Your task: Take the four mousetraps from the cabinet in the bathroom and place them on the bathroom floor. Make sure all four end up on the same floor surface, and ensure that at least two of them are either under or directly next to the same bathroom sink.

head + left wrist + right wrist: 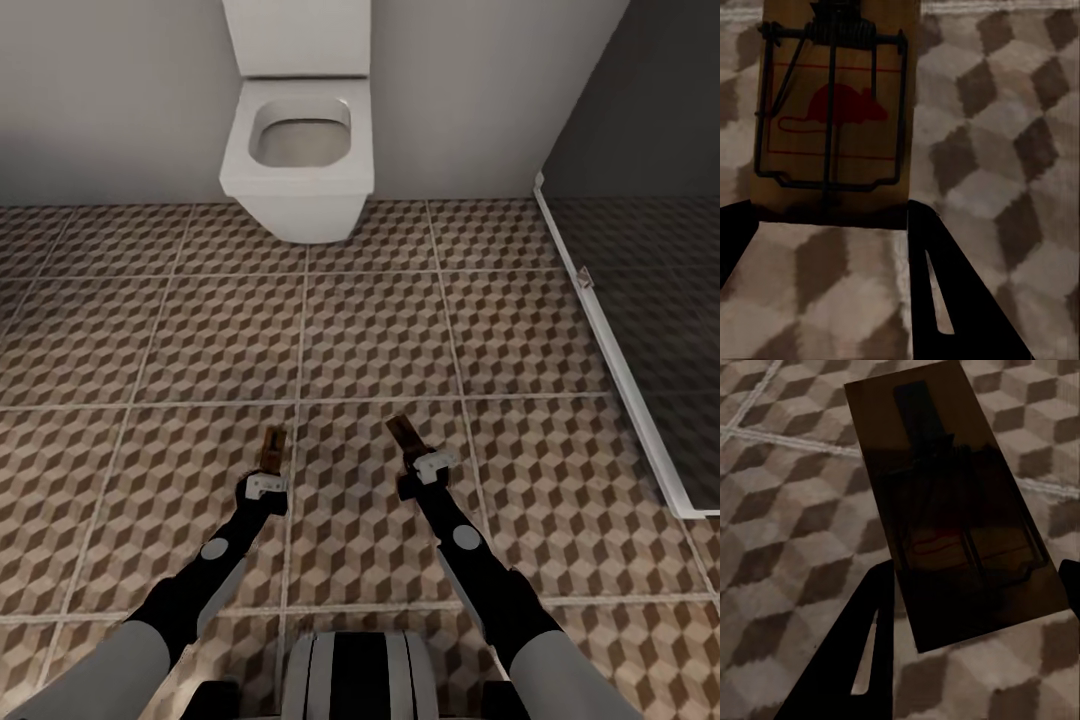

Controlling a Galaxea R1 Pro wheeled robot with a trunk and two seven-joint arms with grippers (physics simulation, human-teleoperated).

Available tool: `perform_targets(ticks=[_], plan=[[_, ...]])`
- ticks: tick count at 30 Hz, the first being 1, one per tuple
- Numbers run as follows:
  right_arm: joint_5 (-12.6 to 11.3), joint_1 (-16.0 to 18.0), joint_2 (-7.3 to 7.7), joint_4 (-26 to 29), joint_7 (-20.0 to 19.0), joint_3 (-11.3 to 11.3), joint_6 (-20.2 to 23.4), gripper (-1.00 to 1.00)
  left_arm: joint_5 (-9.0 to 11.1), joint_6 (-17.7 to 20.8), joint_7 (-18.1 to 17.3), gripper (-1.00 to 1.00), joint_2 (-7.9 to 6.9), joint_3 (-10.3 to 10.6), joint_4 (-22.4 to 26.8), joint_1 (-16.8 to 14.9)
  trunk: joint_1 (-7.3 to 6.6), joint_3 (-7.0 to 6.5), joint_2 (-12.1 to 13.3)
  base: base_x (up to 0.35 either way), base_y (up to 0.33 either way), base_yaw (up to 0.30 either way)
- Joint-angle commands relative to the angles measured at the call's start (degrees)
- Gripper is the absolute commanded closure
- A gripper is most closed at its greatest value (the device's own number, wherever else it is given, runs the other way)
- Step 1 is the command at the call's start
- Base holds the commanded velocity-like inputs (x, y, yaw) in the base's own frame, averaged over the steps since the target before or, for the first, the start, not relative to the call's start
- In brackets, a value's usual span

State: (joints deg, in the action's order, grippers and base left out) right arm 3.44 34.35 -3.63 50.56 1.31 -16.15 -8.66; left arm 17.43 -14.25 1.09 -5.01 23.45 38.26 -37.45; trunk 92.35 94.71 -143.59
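Cube-patterned bathroom floor (380, 330) runs open to a white toilet (298, 160) at the wall, dark shower screen (640, 330) on the right. Left gripper (270, 468) clamped on a flat wooden mousetrap (832, 112) — right gripper (418, 450) likewise grips the second mousetrap (952, 510), both above the tiles

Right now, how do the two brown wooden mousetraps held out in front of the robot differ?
The left gripper's flat brown wooden mousetrap looks well lit, its red mouse print and dark wire frame clear; the right gripper's brown wooden mousetrap looks dark, its print barely legible. In the head view the left one points almost straight ahead, while the right one angles leftward. Both are held above the cube-patterned tile floor.
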Motion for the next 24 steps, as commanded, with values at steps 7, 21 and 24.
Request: perform_targets(ticks=[7, 21, 24], plan=[[0.26, 0.02, -0.06, -0.06, 0.17, -0.02, -0.13, 1.00, 0.42, -0.08, 0.31, 1.00, -0.08, 0.44, -0.15, 0.09, 0.02, 0.03, -0.01, 0.276, 0.173, 0.000], [0.26, 0.02, -0.04, -0.12, 0.18, -0.02, -0.04, 1.00, 0.42, 0.09, 0.31, 1.00, -0.08, 0.45, -0.45, 0.10, 0.02, 0.03, -0.01, 0.303, 0.145, 0.000], [0.26, 0.02, 0.01, -0.14, 0.18, -0.02, -0.04, 1.00, 0.42, 0.10, 0.31, 1.00, -0.08, 0.44, -0.49, 0.10, 0.02, 0.03, -0.01, 0.331, 0.015, 0.000]])
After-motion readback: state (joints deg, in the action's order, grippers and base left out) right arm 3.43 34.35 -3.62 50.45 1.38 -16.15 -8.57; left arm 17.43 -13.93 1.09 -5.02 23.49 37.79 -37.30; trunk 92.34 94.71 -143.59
